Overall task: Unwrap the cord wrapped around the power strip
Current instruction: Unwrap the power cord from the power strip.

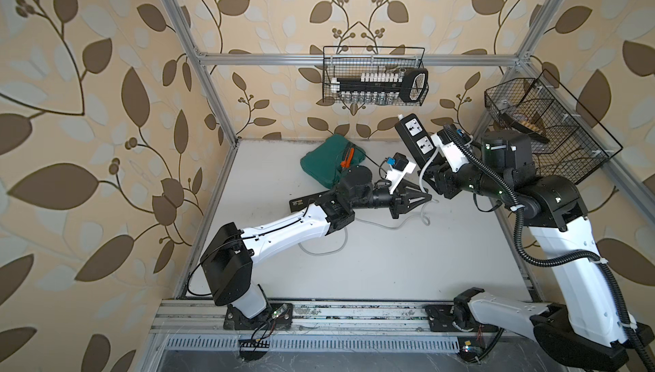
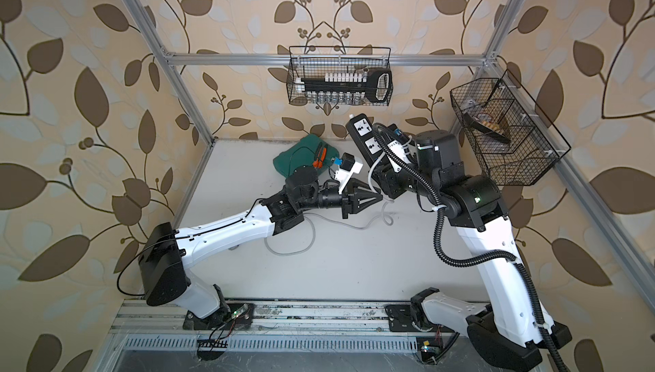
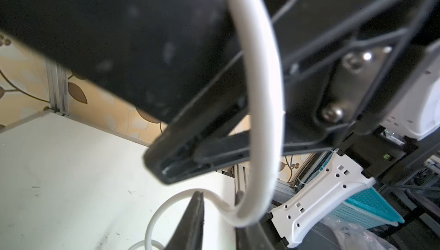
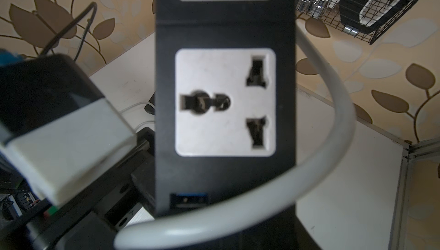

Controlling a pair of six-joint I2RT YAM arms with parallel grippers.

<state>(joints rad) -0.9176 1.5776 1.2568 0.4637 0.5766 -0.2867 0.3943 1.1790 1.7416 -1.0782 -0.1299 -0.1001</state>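
The cord (image 1: 422,175) is mostly off the power strip (image 1: 414,138), as far as we can judge. A long slack run of it lies in loose curves on the white table (image 1: 390,274) and passes under the left arm. We cannot see the plug.

The strip is held in the air at the back of the table, tilted, with its two white sockets facing up toward the camera in both top views. The right gripper (image 1: 433,170) has it by the lower end, jaws clamped onto the black body.

In the right wrist view we see one turn of the cord (image 4: 333,117) around the power strip (image 4: 225,35). It comes round one side and crosses the front just below the blue port. That is the only wrap we can make out.

The left gripper (image 1: 427,198) sits just below the strip's lower end. Its jaws are still a little open and closing on the cord where it hangs down from that last turn. In the left wrist view the cord (image 3: 264,94) arcs over from the strip and runs down to the still parted tips of the left gripper (image 3: 197,196).

We judge that what is left is to pinch this stretch, carry it round the strip, undo the final turn, and lay it out with the rest. The turn sits close to the right gripper's hold, so it could snag there.
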